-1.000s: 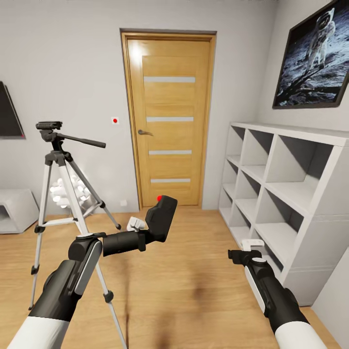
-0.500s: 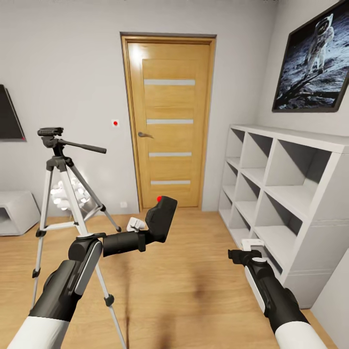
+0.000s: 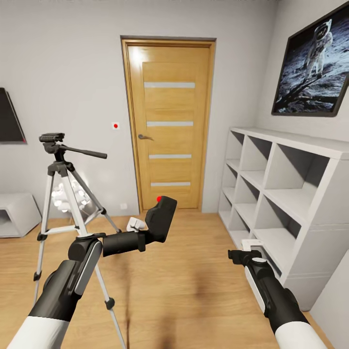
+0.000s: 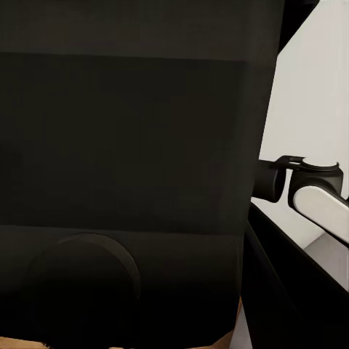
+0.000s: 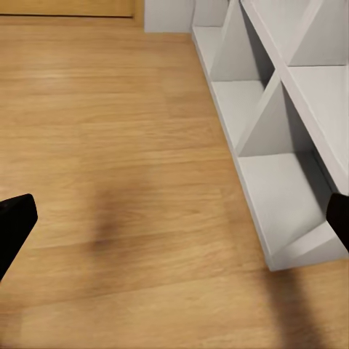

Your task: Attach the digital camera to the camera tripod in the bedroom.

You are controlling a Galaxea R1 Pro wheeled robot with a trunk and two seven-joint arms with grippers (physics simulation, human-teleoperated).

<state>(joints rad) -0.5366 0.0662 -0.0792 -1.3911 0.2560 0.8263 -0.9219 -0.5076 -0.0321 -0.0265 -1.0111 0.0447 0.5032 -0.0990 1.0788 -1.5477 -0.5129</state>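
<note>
The left gripper (image 3: 145,231) is clamped on the chunky matte-black digital camera (image 3: 160,218) with its red dot on top, held out in mid-air near the centre of the head view, while the tall silver-legged camera tripod (image 3: 60,194) stands on the plank floor at about nine o'clock from it. The right gripper (image 3: 245,249) hangs spread wide and holding nothing at about four o'clock, beside the white cube shelves (image 3: 286,194). The left wrist view gives the camera's dark body (image 4: 131,174) pressed up close, and the right wrist view gives the light wood floor (image 5: 109,160) and the shelves' lower compartments (image 5: 283,182) between two black fingertips (image 5: 13,222).
</note>
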